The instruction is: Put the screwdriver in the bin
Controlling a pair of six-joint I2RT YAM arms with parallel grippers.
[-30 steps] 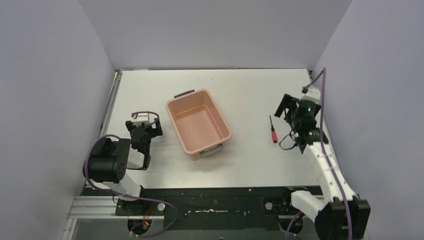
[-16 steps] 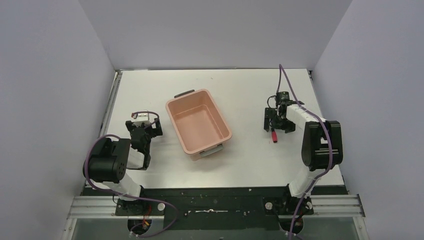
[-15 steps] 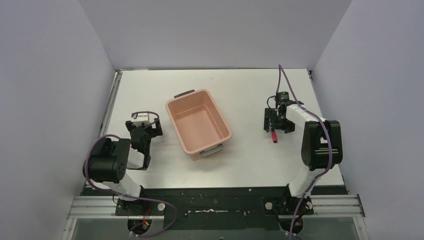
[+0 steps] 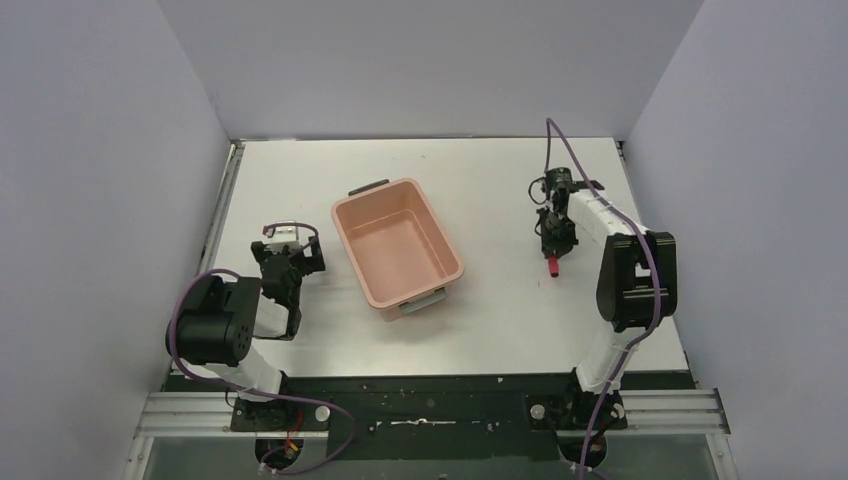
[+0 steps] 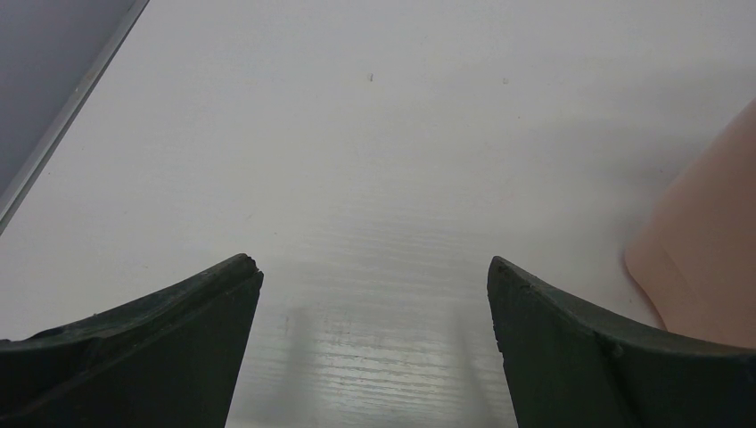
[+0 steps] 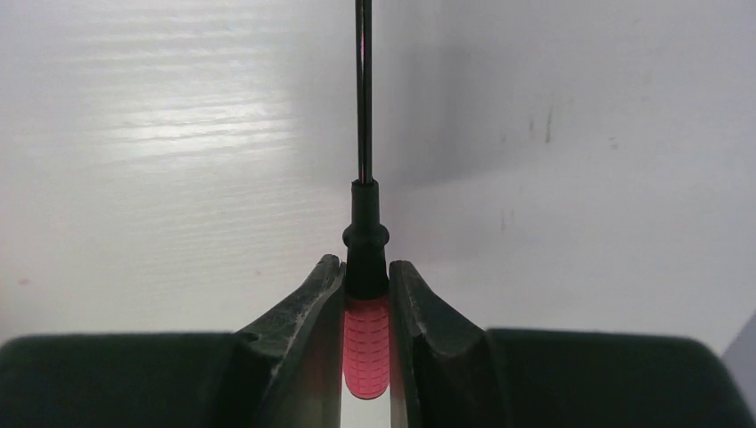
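The screwdriver has a red ribbed handle, a black collar and a thin shaft pointing away from the wrist camera. My right gripper is shut on the handle, one finger pressing each side. From above, the right gripper sits right of the bin, and the red handle end pokes out beneath it. The salmon-pink bin stands empty at mid-table, its corner showing in the left wrist view. My left gripper is open over bare table, left of the bin.
White tabletop with grey walls on three sides and a metal rail along the left edge. The bin has a grey handle at each short end. The right arm's purple cable arcs above the gripper.
The right arm swung in from the right edge and came down over the screwdriver. Its jaws went from wide open to shut on the red handle. The left arm has not moved.
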